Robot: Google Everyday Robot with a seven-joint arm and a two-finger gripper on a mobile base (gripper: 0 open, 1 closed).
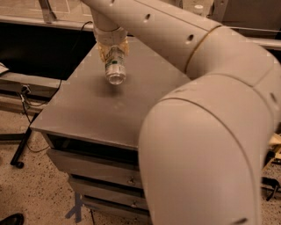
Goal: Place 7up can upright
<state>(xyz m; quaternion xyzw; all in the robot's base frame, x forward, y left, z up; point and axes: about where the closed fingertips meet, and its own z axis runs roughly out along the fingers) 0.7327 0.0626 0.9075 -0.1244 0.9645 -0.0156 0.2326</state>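
The 7up can (115, 69) is a silvery can with green markings. It hangs tilted, its silver end facing me, a little above the grey table top (96, 110). My gripper (113, 49) is at the far side of the table, above the can, and its tan fingers (102, 51) are shut on the can's upper part. The big cream arm (206, 110) fills the right side of the view and hides the table's right part.
The table is a grey cabinet with drawers (96, 162) below. A black cable and stand leg (19, 145) lie on the speckled floor at left. A long bench edge (35, 19) runs behind the table. A bottle cap (198, 7) shows at the top right.
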